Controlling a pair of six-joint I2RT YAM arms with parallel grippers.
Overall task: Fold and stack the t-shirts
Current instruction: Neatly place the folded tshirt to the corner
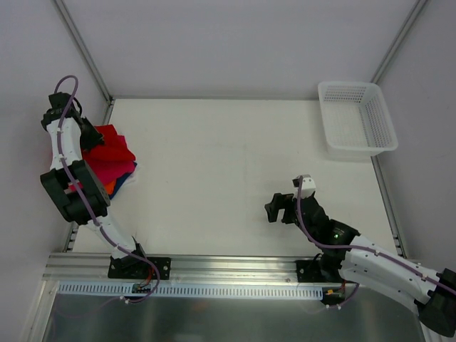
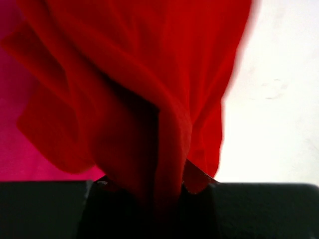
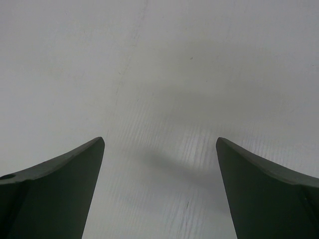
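Note:
A pile of t-shirts lies at the table's left edge: a bright red shirt (image 1: 110,144) on top, a magenta-pink one (image 1: 114,169) under it, with orange (image 1: 108,187) and dark blue (image 1: 127,178) edges showing below. My left gripper (image 1: 91,135) is shut on a fold of the red shirt (image 2: 134,89), which hangs bunched in front of the wrist camera; pink cloth (image 2: 15,149) shows to its left. My right gripper (image 1: 279,207) is open and empty over bare table in the middle right; its fingers (image 3: 60,189) frame only the tabletop.
A white plastic mesh basket (image 1: 356,118) stands at the far right corner. The table's metal rail (image 1: 214,267) runs along the near edge by the arm bases. Grey walls close in the left and right sides.

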